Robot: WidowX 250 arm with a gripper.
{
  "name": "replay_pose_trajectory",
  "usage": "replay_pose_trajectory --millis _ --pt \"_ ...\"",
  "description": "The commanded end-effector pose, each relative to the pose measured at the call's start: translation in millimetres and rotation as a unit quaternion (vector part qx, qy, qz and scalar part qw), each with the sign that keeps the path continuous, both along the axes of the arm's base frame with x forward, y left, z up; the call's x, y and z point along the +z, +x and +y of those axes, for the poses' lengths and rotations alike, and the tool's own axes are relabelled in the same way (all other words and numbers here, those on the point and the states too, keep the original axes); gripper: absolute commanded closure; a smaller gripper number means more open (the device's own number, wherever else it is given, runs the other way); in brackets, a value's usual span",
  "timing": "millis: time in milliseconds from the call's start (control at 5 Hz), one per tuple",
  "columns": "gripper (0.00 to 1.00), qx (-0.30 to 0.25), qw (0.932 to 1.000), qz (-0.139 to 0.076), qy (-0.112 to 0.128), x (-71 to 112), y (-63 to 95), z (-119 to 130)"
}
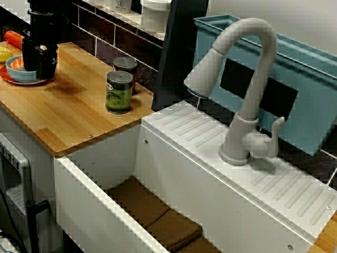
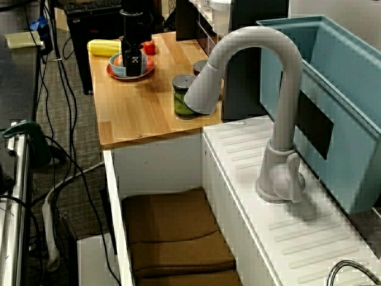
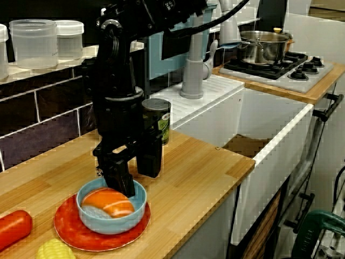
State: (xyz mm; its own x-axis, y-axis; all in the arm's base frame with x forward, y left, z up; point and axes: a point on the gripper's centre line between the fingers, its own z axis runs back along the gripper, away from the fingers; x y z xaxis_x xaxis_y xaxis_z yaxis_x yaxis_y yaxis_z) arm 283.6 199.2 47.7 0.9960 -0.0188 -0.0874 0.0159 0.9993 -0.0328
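Note:
My black gripper (image 3: 138, 174) hangs straight down over a light blue bowl (image 3: 90, 220) that sits on a red plate (image 3: 70, 232) at the counter's end. One finger (image 3: 125, 183) dips inside the bowl and the other (image 3: 151, 162) stands just outside its rim, with a small gap between them. An orange piece with a pale stripe (image 3: 108, 202) lies in the bowl beside the inner finger. The view over the sink shows the gripper (image 1: 39, 62) above the bowl (image 1: 16, 71). In the view along the counter, the gripper (image 2: 133, 61) hides only part of the bowl.
Two tins (image 1: 119, 92) (image 1: 125, 66) stand on the wooden counter (image 1: 68, 116) near the sink. A yellow corn cob (image 2: 104, 46) and a red piece (image 3: 13, 227) lie beside the plate. A grey tap (image 1: 247, 84), a white sink (image 1: 174, 174) with brown cloths and a blue rack (image 1: 305, 95) lie beyond.

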Motion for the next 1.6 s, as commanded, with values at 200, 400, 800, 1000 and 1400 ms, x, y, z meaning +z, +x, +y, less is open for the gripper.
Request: replay_pose_trajectory --millis 200,400,800,1000,1400 --pt "0.0 -0.001 0.9993 -0.028 0.026 20.7 2.0 4.1" --pt "0.0 -0.002 0.9992 -0.028 0.027 19.3 2.3 3.3" --pt "0.45 0.0 0.9992 -0.026 0.029 16.8 2.4 2.2" --pt "1.0 -0.001 0.9992 -0.026 0.032 13.6 1.6 1.5" --pt "1.0 -0.001 0.9989 -0.024 0.041 6.8 0.5 2.3"
